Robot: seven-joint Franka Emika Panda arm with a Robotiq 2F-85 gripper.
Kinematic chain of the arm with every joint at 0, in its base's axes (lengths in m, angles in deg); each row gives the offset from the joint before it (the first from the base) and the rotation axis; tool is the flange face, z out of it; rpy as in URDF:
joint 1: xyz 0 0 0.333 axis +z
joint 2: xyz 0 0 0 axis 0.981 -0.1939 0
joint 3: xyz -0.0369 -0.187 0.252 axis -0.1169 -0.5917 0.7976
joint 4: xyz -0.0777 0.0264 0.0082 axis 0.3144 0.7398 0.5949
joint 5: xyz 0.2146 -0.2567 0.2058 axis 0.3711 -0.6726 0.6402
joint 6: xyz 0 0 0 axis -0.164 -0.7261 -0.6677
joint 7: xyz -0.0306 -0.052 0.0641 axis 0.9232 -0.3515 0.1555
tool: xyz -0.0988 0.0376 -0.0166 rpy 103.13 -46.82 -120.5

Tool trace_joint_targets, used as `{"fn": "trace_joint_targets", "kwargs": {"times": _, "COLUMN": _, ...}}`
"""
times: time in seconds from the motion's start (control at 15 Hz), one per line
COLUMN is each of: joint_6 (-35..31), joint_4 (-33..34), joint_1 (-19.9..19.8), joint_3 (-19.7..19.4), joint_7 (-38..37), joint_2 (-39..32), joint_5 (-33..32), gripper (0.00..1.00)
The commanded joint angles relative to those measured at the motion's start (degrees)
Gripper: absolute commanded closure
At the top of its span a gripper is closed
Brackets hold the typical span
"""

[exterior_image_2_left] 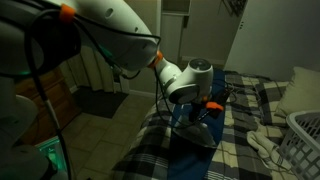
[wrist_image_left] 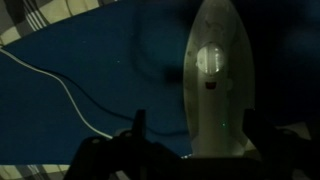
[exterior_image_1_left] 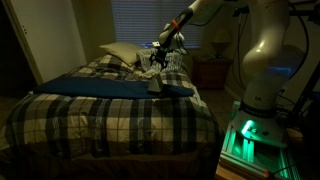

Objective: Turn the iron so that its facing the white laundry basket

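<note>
In the wrist view the pale whitish-grey iron (wrist_image_left: 220,80) lies flat on a blue cloth (wrist_image_left: 80,50), its pointed end away from the camera. My gripper (wrist_image_left: 200,135) is open and straddles the iron's rear end. The left finger stands clear of the iron and the right finger is close to its side. In an exterior view the gripper (exterior_image_1_left: 160,52) hangs over the iron (exterior_image_1_left: 155,83) near the head of the bed, with the white laundry basket (exterior_image_1_left: 176,62) just behind. The basket's rim also shows in an exterior view (exterior_image_2_left: 305,135).
The iron's white cord (wrist_image_left: 70,95) curves across the blue cloth. A plaid blanket (exterior_image_1_left: 100,115) covers the bed. A pale pillow (exterior_image_1_left: 120,52) lies at the head. White cloth (exterior_image_2_left: 262,140) lies beside the basket. A nightstand (exterior_image_1_left: 212,72) stands past the bed.
</note>
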State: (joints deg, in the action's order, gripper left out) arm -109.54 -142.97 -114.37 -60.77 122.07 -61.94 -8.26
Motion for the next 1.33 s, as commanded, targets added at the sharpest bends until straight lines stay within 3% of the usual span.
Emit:
{"fn": "trace_joint_targets", "kwargs": {"times": 0.0, "joint_6": 5.84, "joint_4": 2.74, "joint_1": 9.01, "joint_3": -9.69, "joint_7": -9.39, "joint_2": 6.23, "joint_5": 1.04, "gripper": 0.0}}
{"fn": "trace_joint_targets", "kwargs": {"times": 0.2, "joint_6": 11.97, "joint_4": 6.49, "joint_1": 16.28, "joint_3": -17.3, "joint_7": -21.56, "joint_2": 7.55, "joint_5": -1.3, "gripper": 0.0}}
{"fn": "trace_joint_targets", "kwargs": {"times": 0.4, "joint_6": 22.78, "joint_4": 11.9, "joint_1": 21.75, "joint_3": -21.36, "joint_7": -33.46, "joint_2": 7.31, "joint_5": -3.86, "gripper": 0.0}}
{"fn": "trace_joint_targets", "kwargs": {"times": 0.73, "joint_6": 37.61, "joint_4": 19.82, "joint_1": 25.59, "joint_3": -22.66, "joint_7": -49.97, "joint_2": 5.36, "joint_5": -3.23, "gripper": 0.0}}
{"fn": "trace_joint_targets", "kwargs": {"times": 1.07, "joint_6": 41.67, "joint_4": 23.33, "joint_1": 26.34, "joint_3": -22.72, "joint_7": -66.01, "joint_2": 3.54, "joint_5": -2.43, "gripper": 0.0}}
{"fn": "trace_joint_targets", "kwargs": {"times": 1.2, "joint_6": 40.0, "joint_4": 22.76, "joint_1": 25.64, "joint_3": -22.01, "joint_7": -69.11, "joint_2": 3.16, "joint_5": -0.74, "gripper": 0.0}}
{"fn": "trace_joint_targets", "kwargs": {"times": 1.27, "joint_6": 40.1, "joint_4": 21.24, "joint_1": 25.39, "joint_3": -21.63, "joint_7": -65.94, "joint_2": 4.5, "joint_5": -2.25, "gripper": 0.0}}
